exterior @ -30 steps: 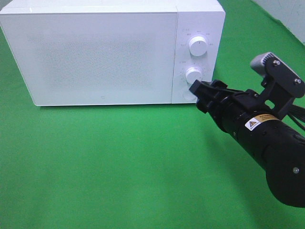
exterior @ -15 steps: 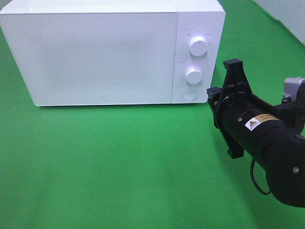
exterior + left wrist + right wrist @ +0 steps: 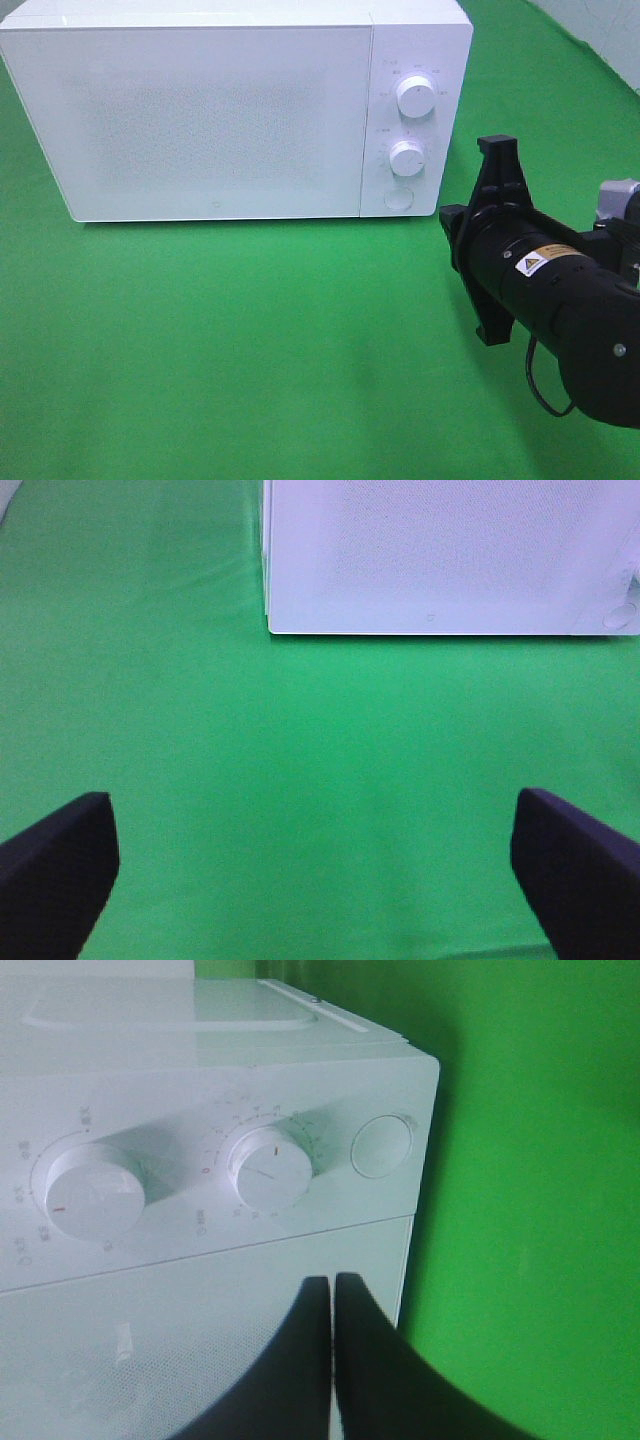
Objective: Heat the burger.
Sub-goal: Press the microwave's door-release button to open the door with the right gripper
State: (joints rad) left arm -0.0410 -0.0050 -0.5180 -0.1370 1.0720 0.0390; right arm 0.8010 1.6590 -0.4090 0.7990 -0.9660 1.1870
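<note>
On the left, our left gripper [image 3: 310,815] shows only in its own wrist camera. It hangs over the green cloth [image 3: 300,730] and looks toward the front left corner of the white microwave [image 3: 450,550], well apart from it. Its two dark fingers [image 3: 55,875] sit at the far edges of that view, so the jaws are wide open, with only green cloth between them, and they touch nothing. In the middle, the microwave sits on the cloth with its big door [image 3: 190,120] shut. We cannot see the burger in any view, so we cannot tell where it is. Right of the door we see the top knob [image 3: 415,96], the lower knob [image 3: 407,158] and a round button [image 3: 398,198] under them. On the right, our black right arm [image 3: 560,300] comes in from the edge and points at the microwave's lower right corner, near it but with a gap. Its wrist is rolled on its side, so the black bar at its front stands almost up and down. The high camera shows the fingers as a small black block in front of that bar. In the wrist view the right gripper [image 3: 333,1290] has its two dark fingers pressed together, so the jaws are closed and hold nothing, and they point at the microwave's front below the knobs
</note>
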